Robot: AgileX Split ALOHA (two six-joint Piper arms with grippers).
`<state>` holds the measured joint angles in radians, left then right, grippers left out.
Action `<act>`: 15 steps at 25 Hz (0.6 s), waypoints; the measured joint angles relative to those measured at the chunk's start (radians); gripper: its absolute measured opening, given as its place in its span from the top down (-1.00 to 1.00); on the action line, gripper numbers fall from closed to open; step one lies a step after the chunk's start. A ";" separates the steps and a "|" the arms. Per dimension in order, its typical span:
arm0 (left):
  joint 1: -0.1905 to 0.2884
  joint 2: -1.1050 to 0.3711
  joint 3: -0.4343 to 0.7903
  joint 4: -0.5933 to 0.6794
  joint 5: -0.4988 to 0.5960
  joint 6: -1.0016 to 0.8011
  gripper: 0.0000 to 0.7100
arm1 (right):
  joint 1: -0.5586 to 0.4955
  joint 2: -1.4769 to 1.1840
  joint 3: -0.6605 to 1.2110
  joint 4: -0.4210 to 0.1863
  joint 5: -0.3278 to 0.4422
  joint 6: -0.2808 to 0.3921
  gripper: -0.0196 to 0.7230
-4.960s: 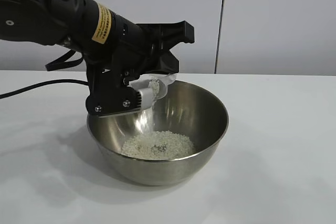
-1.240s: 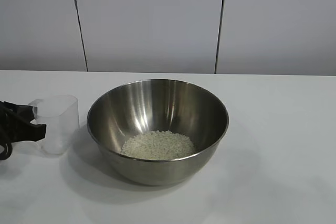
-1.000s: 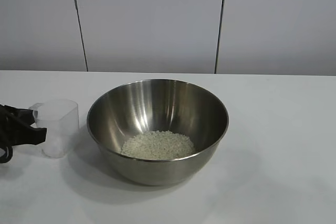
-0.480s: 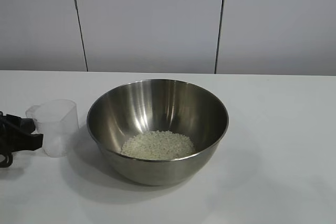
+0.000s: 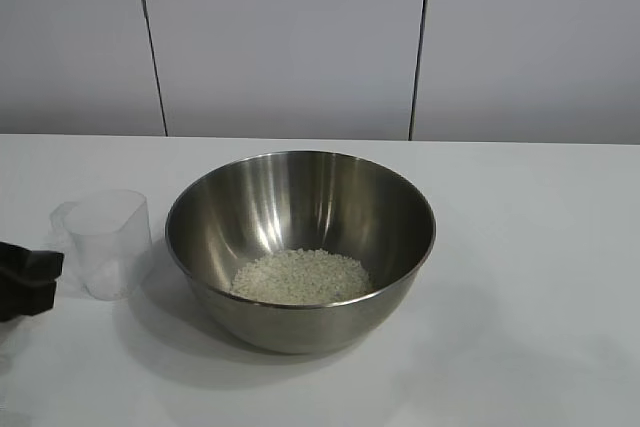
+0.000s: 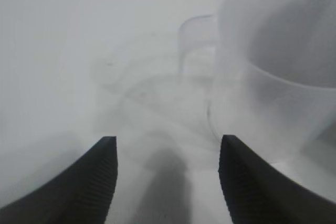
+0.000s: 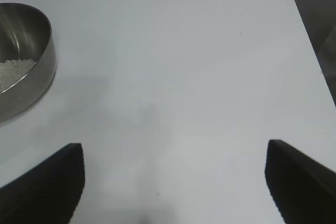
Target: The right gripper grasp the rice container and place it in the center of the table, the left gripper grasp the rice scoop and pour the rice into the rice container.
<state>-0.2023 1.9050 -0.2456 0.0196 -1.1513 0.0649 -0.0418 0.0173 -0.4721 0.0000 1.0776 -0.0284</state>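
Steel bowl (image 5: 300, 247): mid-worktop (image 5: 530, 247), upright, holding a low heap of rice (image 5: 300, 277).
Plastic cup (image 5: 105, 242): upright, empty, just beside the bowl.
Left claw (image 6: 167, 182): fingers apart, near the cup, not touching.
Right claw (image 7: 176, 182): fingers wide apart, above bare worktop, well apart from the bowl.

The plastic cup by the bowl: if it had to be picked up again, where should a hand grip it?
Probably by the cup's handle, coming from the left hand's side. It stands upright and empty, with the steel bowl close on its other side.
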 joint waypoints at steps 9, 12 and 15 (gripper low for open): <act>0.002 -0.440 -0.149 0.245 0.630 -0.085 -0.51 | 0.000 0.000 0.000 0.000 0.000 0.000 -0.77; 0.002 -0.565 -0.283 0.358 0.979 -0.326 -0.54 | 0.000 0.000 0.000 0.000 0.000 0.000 -0.77; 0.002 -0.632 -0.443 0.435 1.311 -0.453 -0.65 | 0.000 0.000 0.000 0.000 0.000 0.000 -0.77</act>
<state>-0.2003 1.2728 -0.6882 0.4550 0.1597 -0.3880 -0.0418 0.0173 -0.4721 0.0000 1.0776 -0.0284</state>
